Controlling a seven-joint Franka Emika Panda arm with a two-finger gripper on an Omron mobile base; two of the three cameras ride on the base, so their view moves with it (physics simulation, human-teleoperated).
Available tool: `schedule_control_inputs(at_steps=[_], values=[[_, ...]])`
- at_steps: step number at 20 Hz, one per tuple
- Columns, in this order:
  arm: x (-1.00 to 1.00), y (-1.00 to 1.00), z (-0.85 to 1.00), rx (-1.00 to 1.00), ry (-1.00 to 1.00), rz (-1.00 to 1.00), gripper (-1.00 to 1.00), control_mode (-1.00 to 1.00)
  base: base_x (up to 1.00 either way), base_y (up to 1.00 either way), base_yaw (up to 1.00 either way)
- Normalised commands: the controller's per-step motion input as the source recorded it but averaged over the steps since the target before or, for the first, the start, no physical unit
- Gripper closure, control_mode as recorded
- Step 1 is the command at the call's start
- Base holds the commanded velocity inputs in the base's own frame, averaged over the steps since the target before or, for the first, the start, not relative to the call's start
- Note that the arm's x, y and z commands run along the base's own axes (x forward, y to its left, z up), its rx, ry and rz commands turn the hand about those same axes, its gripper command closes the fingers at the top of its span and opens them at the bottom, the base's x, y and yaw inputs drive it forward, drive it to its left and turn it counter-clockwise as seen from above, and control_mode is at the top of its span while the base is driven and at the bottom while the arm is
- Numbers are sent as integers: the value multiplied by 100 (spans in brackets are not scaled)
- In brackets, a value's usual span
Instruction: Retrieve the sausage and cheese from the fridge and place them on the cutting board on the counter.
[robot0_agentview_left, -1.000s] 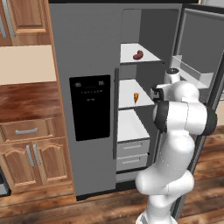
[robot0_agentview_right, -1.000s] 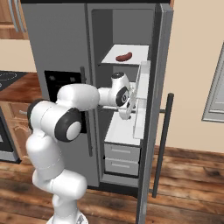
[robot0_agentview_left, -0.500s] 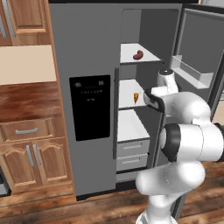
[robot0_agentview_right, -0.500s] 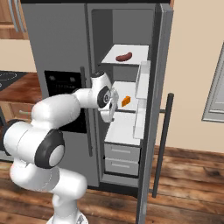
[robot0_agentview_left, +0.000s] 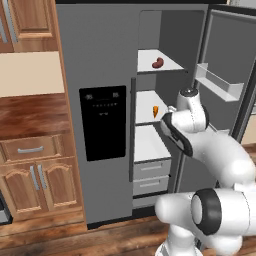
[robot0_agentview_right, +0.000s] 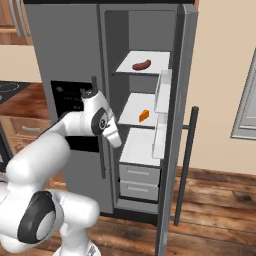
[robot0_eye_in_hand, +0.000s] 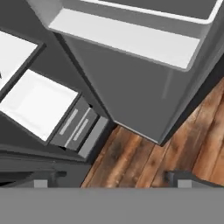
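Arm swung lower, pincer (robot0_eye_in_hand: 109, 177) released and empty, facing drawers (robot0_eye_in_hand: 78, 127) beside door (robot0_eye_in_hand: 144, 87)

Home kitchen: grey fridge (robot0_agentview_left: 105, 125) standing open beside wood cabinets (robot0_agentview_left: 30, 175), counter (robot0_agentview_left: 30, 115), plank floor (robot0_agentview_right: 210, 210) showing.
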Motion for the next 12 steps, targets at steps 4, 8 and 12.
schedule_control_inputs(at_steps=[4,8,12], values=[[-58,51,28,-23,22,65,-100,-100,0,0,0],[-53,58,14,-14,17,61,-100,-100,0,0,0],[-75,56,2,-5,3,52,-100,-100,0,0,0]])
